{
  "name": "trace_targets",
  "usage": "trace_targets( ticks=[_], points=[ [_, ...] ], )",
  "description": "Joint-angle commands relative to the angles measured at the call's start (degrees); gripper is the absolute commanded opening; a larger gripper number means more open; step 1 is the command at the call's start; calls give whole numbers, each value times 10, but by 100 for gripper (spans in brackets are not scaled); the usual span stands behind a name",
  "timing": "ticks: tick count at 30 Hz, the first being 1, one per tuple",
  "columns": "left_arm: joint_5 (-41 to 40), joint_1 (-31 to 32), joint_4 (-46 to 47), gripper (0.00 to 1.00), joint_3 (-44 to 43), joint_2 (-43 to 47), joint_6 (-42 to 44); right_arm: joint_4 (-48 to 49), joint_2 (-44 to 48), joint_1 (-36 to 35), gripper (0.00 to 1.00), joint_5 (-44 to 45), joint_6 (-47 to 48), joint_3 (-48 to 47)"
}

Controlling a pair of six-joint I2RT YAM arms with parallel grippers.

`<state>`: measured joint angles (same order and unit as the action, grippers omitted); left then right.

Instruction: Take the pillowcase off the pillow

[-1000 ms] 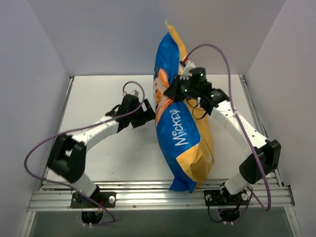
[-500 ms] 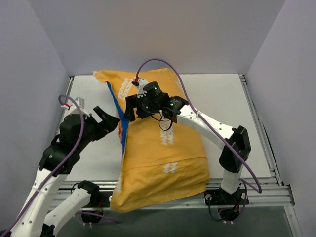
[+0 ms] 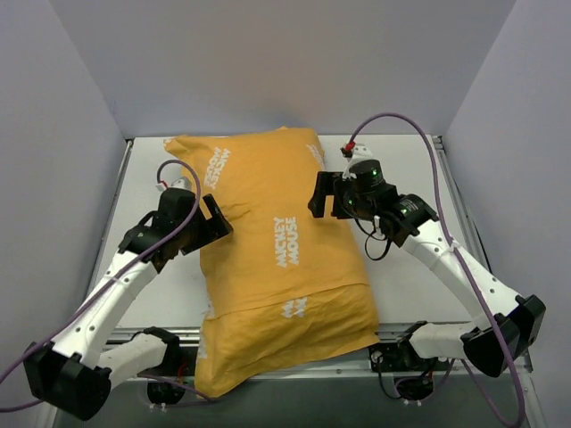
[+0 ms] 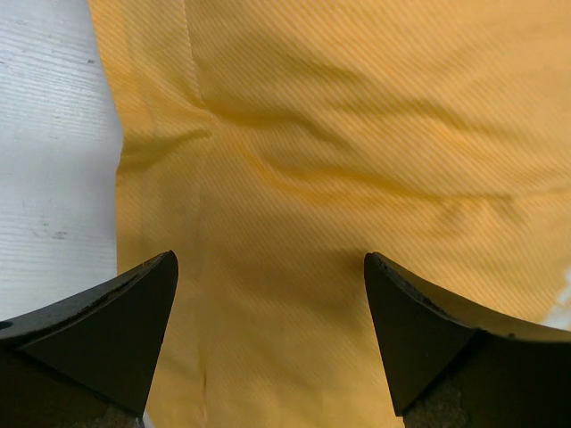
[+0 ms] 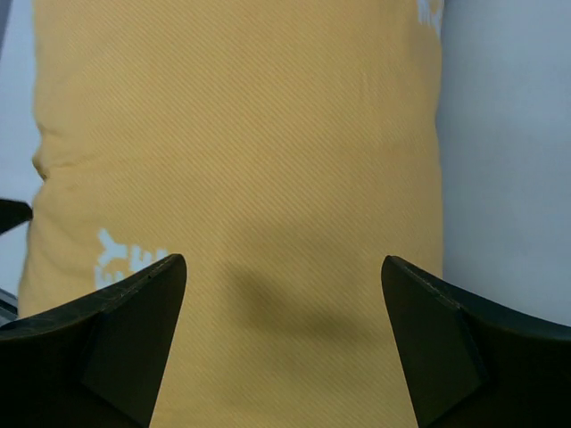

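Note:
The pillowcase [image 3: 277,259] lies flat across the middle of the table, yellow-orange side up, with white Mickey Mouse lettering [image 3: 285,241] on it. Its near end hangs over the front rail. It bulges as if filled, but the pillow itself is hidden inside. At the case's left edge my left gripper [image 3: 217,223] stands open, and the left wrist view shows the yellow fabric [image 4: 339,160] between its fingers. My right gripper [image 3: 323,194] is open at the case's upper right edge, with the yellow fabric [image 5: 241,143] below it and nothing held.
The white table [image 3: 410,267] is walled in by grey panels on three sides. A metal rail [image 3: 116,339] runs along the near edge by the arm bases. Purple cables [image 3: 401,120] loop above both arms.
The pillowcase, held upright with its blue side showing a second ago, has dropped flat, yellow side up. My right gripper opened and let go of it, pulling back to the right. The left arm shifted.

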<state>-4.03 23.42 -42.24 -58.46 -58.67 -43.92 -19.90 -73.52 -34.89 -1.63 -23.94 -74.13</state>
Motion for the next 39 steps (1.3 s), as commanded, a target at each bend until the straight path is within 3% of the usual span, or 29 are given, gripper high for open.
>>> trace_targets(
  ticks=[1, 7, 13, 15, 17, 18, 22, 25, 28, 32, 39],
  points=[
    [-1, -9, 94, 94, 22, -44, 7, -20, 28, 3, 86, -32, -23, 62],
    [54, -14, 184, 94, 100, -83, -56, 78, -14, 15, 85, -88, -18, 118],
    [46, -17, 143, 94, 202, 18, -98, 191, -185, 1, 72, -160, 31, 40],
    [32, -23, 122, 94, 221, 71, -101, 187, -263, -6, 69, -167, 73, -46],
    [31, -41, 103, 94, 212, 97, -90, 166, -317, -8, 68, -157, 97, -126],
    [31, -46, 101, 94, 187, 108, -66, 137, -365, -8, 68, -156, 120, -211],
    [66, -52, 100, 94, 80, 81, 25, 76, -436, -8, 67, -118, 158, -393],
    [107, -49, 96, 94, 3, 51, 95, 47, -426, -7, 69, -95, 166, -436],
    [114, -24, 77, 94, -54, 30, 145, 50, -351, -4, 73, -38, 150, -358],
    [27, 91, 73, 94, -96, -4, 190, 58, -227, 26, 79, 47, 83, -211],
    [-88, 207, 103, 94, -153, -112, 247, 59, -22, 134, 83, -2, -8, 29]
  ],
)
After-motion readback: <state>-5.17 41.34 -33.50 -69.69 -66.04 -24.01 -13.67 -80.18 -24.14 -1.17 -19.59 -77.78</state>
